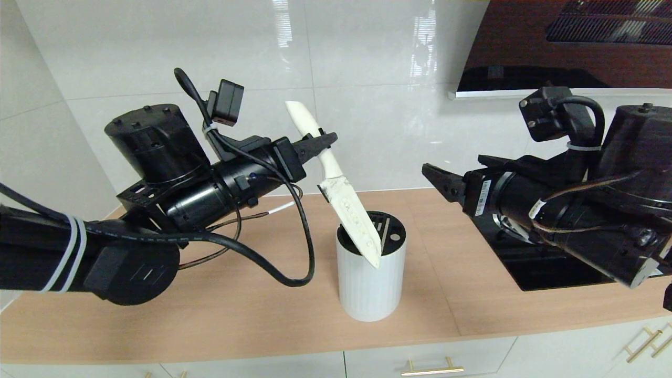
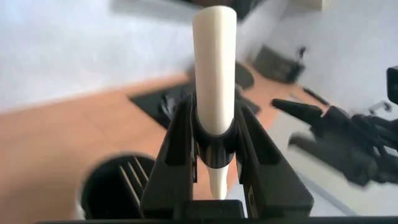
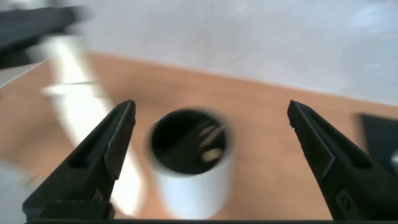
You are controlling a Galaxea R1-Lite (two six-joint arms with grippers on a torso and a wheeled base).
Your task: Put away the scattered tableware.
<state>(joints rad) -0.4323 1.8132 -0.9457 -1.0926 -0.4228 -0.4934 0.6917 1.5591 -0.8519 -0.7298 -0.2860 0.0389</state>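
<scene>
My left gripper [image 1: 323,143] is shut on the handle of a white knife [image 1: 350,209], which hangs tilted with its blade pointing down. The blade tip overlaps the near rim of a white cylindrical holder [image 1: 370,283] with a black slotted top, and is not inside a slot. In the left wrist view the fingers [image 2: 180,143] clamp the cream handle of the knife [image 2: 214,56], with the holder [image 2: 115,186] below. My right gripper [image 1: 436,178] hovers to the right of the holder, open and empty. Its view looks down between its spread fingers [image 3: 112,143] at the holder [image 3: 189,168].
The holder stands on a wooden counter [image 1: 236,315] backed by a white tiled wall. A black cooktop [image 1: 525,268] lies at the right under a dark range hood [image 1: 567,47]. White drawers with gold handles [image 1: 431,367] run along the counter's front.
</scene>
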